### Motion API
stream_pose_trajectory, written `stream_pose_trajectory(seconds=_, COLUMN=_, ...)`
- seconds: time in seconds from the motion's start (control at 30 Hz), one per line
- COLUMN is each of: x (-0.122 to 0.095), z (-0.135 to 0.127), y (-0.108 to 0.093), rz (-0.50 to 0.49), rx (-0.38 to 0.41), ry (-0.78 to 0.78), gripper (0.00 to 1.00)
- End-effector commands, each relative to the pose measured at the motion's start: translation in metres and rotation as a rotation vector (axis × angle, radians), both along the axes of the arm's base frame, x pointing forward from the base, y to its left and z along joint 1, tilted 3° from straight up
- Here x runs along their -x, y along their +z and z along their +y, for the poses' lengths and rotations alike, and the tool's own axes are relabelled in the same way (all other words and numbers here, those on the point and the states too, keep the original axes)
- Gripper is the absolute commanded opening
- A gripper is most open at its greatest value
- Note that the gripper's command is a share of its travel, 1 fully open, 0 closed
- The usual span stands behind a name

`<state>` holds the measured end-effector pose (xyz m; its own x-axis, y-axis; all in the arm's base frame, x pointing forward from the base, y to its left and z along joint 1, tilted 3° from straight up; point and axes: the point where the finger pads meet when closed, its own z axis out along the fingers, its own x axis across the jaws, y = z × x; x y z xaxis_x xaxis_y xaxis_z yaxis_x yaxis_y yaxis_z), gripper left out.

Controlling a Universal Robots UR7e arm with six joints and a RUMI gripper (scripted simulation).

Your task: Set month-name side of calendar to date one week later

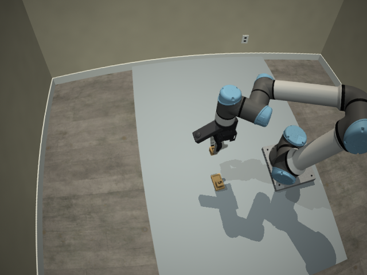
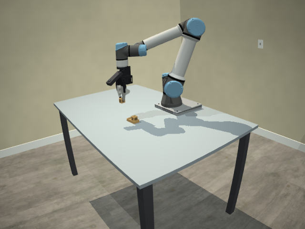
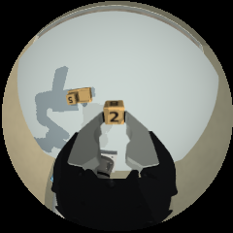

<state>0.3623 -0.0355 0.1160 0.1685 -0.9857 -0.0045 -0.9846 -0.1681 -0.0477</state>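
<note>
My gripper (image 3: 114,112) is shut on a small wooden cube (image 3: 114,112) whose face toward the wrist camera shows an upright 2. I hold it above the table; it also shows in the top view (image 1: 213,149) and the exterior view (image 2: 121,99). The wooden tray (image 1: 216,179) lies on the table nearer the front, with the other cube (image 1: 219,183) in one end, a 5 on top. The tray's other slot is empty. The tray also shows in the exterior view (image 2: 133,119) and in the wrist view (image 3: 80,96), left of the held cube.
The arm's base plate (image 1: 289,171) is bolted to the table to the right of the tray. The arm's shadow falls across the table in front of the tray. The table edge (image 2: 98,152) is well away from the tray.
</note>
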Motion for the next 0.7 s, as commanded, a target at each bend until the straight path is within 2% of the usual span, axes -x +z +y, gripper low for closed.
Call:
stream_pose_trajectory(seconds=0.0, x=0.001, z=0.001, y=-0.003, rz=0.004, rx=-0.001, ry=-0.003, gripper=0.1)
stream_pose_trajectory(seconds=0.2, x=0.0, z=0.002, y=-0.017, rz=0.005, rx=-0.001, ry=-0.002, gripper=0.1)
stream_pose_trajectory(seconds=0.5, x=-0.002, z=0.003, y=-0.058, rz=0.005, rx=-0.001, ry=-0.002, gripper=0.1)
stream_pose_trajectory(seconds=0.57, x=-0.002, z=0.003, y=-0.058, rz=0.005, rx=-0.001, ry=-0.002, gripper=0.1)
stream_pose_trajectory(seconds=0.67, x=-0.002, z=0.003, y=-0.072, rz=0.005, rx=-0.001, ry=-0.002, gripper=0.1)
